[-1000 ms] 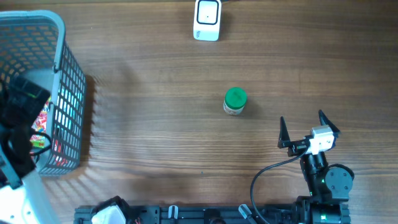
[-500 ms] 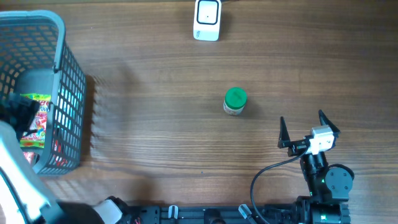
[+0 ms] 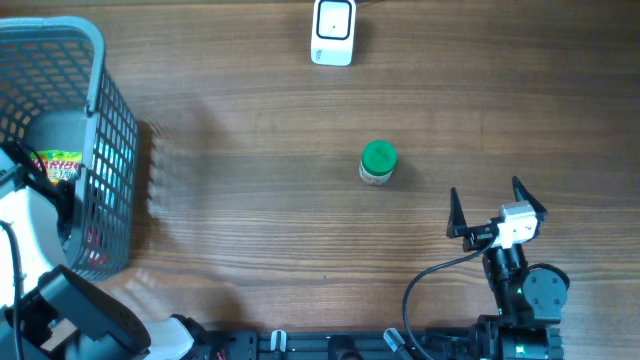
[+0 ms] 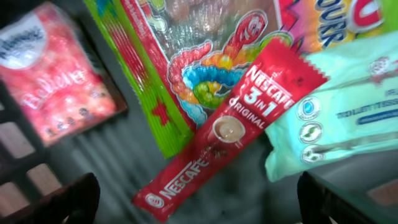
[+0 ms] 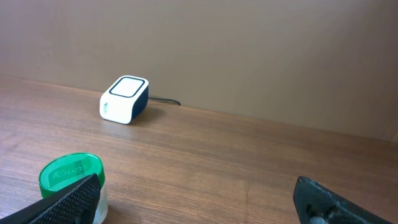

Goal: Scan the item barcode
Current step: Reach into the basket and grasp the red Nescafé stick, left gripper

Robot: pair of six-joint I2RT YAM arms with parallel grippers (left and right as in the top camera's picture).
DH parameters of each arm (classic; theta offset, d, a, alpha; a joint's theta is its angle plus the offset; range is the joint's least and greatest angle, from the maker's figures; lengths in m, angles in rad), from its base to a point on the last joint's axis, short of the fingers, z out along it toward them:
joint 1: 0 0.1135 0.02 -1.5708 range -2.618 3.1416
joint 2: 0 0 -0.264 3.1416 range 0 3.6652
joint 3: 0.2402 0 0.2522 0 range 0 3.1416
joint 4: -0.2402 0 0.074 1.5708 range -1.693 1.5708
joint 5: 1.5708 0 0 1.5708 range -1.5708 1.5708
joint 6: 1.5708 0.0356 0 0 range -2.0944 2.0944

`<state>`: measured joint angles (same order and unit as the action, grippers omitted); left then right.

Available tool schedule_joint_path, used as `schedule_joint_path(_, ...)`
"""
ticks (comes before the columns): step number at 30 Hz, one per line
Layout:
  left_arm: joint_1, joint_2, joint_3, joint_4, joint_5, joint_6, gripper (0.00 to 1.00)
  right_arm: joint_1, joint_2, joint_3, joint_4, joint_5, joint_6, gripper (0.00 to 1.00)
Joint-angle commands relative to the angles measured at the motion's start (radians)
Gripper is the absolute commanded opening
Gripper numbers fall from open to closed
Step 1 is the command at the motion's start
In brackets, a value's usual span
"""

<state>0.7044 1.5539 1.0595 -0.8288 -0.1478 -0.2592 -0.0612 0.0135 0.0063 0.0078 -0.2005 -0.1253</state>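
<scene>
Left claw (image 4: 200,203) hangs, jaws wide apart and empty, inside the grey plastic mesh basket (image 3: 112,120). It is right over a slim red Nescafé 3-in-1 foil sachet (image 4: 233,127) lying slantwise across a clear gummy-candy bag (image 4: 186,68), just beside a pale green wipes packet (image 4: 336,112); likely the item to scan. Expect it light, limp and slick, prone to fold or slide, so best pinched across its narrow width near the middle, clear of neighbouring packs. Right claw (image 3: 487,200) sits spread and empty over the wooden counter (image 3: 250,220) near a small green-lidded jar (image 3: 378,162), with the white box scanner (image 3: 333,32) well apart at the far edge.
</scene>
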Motion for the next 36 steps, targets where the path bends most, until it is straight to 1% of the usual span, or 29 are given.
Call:
schedule_joint_path(1, 0.007, 0.0, -0.074, 0.092, 0.006, 0.02, 0.99, 0.005, -0.006, -0.001, 0.005, 0.014, -0.005, 1.0)
schedule_joint_path(4, 0.007, 0.0, -0.095, 0.139, 0.005, 0.021, 0.99, 0.005, -0.006, -0.001, 0.005, 0.014, -0.005, 1.0)
schedule_joint_path(6, 0.007, 0.0, -0.097, 0.155, 0.005, 0.021, 0.94, 0.005, -0.006, -0.001, 0.005, 0.014, -0.006, 1.0)
schedule_joint_path(10, 0.007, 0.0, -0.12, 0.217, 0.006, 0.02, 0.92, 0.005, -0.006, -0.001, 0.005, 0.014, -0.006, 1.0)
schedule_joint_path(12, 0.007, 0.0, -0.137, 0.231, 0.006, 0.02, 0.91, 0.005, -0.006, -0.001, 0.005, 0.014, -0.005, 1.0)
schedule_joint_path(15, 0.007, 0.0, -0.167, 0.248, 0.005, 0.02, 0.93, 0.005, -0.006, -0.001, 0.005, 0.014, -0.006, 1.0)
schedule_joint_path(19, 0.007, 0.0, -0.186, 0.257, 0.005, 0.017, 0.88, 0.005, -0.006, -0.001, 0.005, 0.014, -0.006, 1.0)
schedule_joint_path(20, 0.007, 0.0, -0.187, 0.256, 0.006, 0.017, 0.81, 0.005, -0.006, -0.001, 0.005, 0.014, -0.006, 1.0)
schedule_joint_path(22, 0.007, 0.0, -0.187, 0.246, 0.006, 0.016, 0.61, 0.005, -0.006, -0.001, 0.005, 0.014, -0.005, 1.0)
schedule_joint_path(23, 0.007, 0.0, -0.187, 0.241, 0.006, 0.017, 0.45, 0.005, -0.006, -0.001, 0.005, 0.014, -0.005, 1.0)
schedule_joint_path(24, 0.007, 0.0, -0.187, 0.241, 0.006, 0.016, 0.33, 0.005, -0.006, -0.001, 0.005, 0.014, -0.005, 1.0)
schedule_joint_path(25, 0.007, 0.0, -0.187, 0.243, 0.006, 0.016, 0.24, 0.005, -0.006, -0.001, 0.005, 0.014, -0.006, 1.0)
schedule_joint_path(26, 0.007, 0.0, -0.186, 0.249, 0.006, 0.016, 0.1, 0.005, -0.006, -0.001, 0.005, 0.014, -0.006, 1.0)
schedule_joint_path(27, 0.007, 0.0, -0.186, 0.257, 0.006, 0.016, 0.04, 0.005, -0.006, -0.001, 0.005, 0.014, -0.005, 1.0)
schedule_joint_path(32, 0.007, -0.011, -0.13, 0.261, 0.008, 0.017, 0.04, 0.005, -0.006, -0.001, 0.005, 0.014, -0.005, 1.0)
schedule_joint_path(36, 0.007, -0.043, 0.028, 0.181, 0.017, 0.016, 0.04, 0.005, -0.006, -0.001, 0.005, 0.014, -0.005, 1.0)
